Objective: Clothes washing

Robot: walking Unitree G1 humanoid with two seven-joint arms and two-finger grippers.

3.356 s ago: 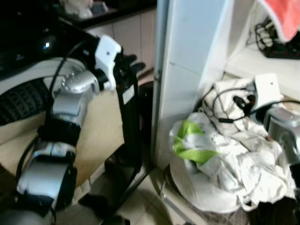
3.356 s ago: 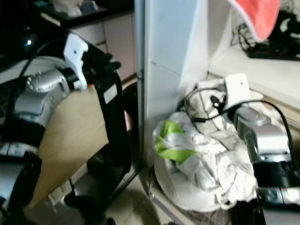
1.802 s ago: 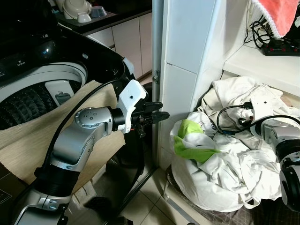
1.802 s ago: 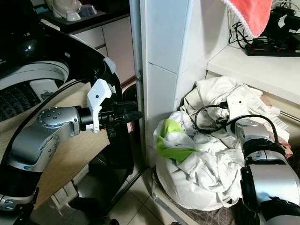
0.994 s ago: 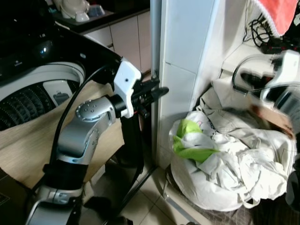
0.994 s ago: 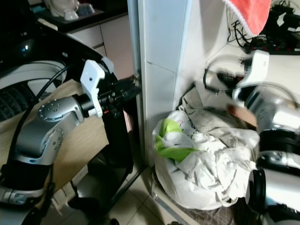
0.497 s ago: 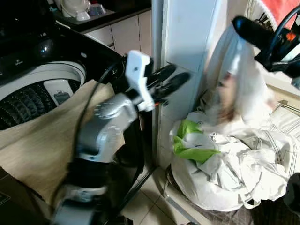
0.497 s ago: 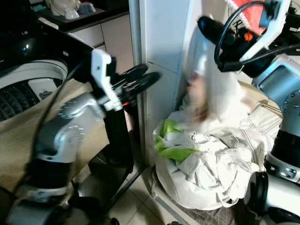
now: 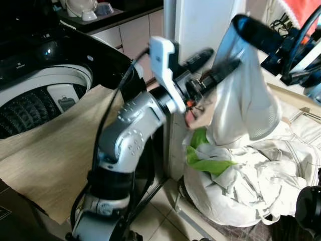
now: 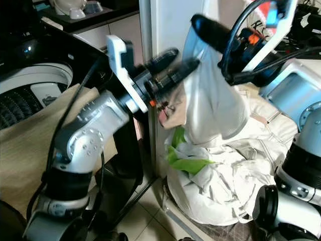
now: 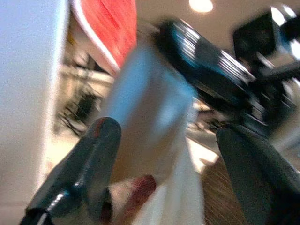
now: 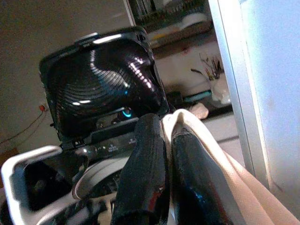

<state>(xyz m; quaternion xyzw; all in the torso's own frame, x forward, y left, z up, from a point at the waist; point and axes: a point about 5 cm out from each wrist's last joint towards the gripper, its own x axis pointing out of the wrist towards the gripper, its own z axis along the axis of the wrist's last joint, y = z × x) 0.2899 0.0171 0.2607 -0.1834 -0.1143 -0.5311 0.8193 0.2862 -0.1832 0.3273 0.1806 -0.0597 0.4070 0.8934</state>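
Right gripper (image 12: pixel 161 173): fingers pinched together on a fold of the white garment (image 9: pixel 246 100), holding it up high above the laundry pile (image 9: pixel 251 175).
Left gripper (image 9: pixel 210 68): fingers spread apart, reaching in at the hanging cloth's near edge; in its wrist view the cloth sits between the two fingers, which have not closed on it.
White garment: hangs as a loose sack from the raised gripper, its lower hem just above the pile, with a pinkish patch near its left edge.
Laundry pile: white clothes heaped in a basket on the floor beside the white pillar (image 9: pixel 200 30), with a green piece (image 9: pixel 205 158) lying on its left side.
Washing machine (image 9: pixel 45 85): to the robot's left, lid up, drum (image 9: pixel 30 108) open; a beige cloth (image 9: pixel 55 160) is draped over its front edge.
Further back: a worktop (image 9: pixel 100 15) with crockery behind the machine, and a red towel (image 9: pixel 303 12) hanging over the shelf on the right.
Step in hand: probably taking the garment in both grippers before carrying it to the drum.
Doing it well: close the left fingers on a thick fold, not a thin edge; keep the cloth lifted so the hem does not drag other pieces out; swing it wide of the pillar; release only over the drum opening.
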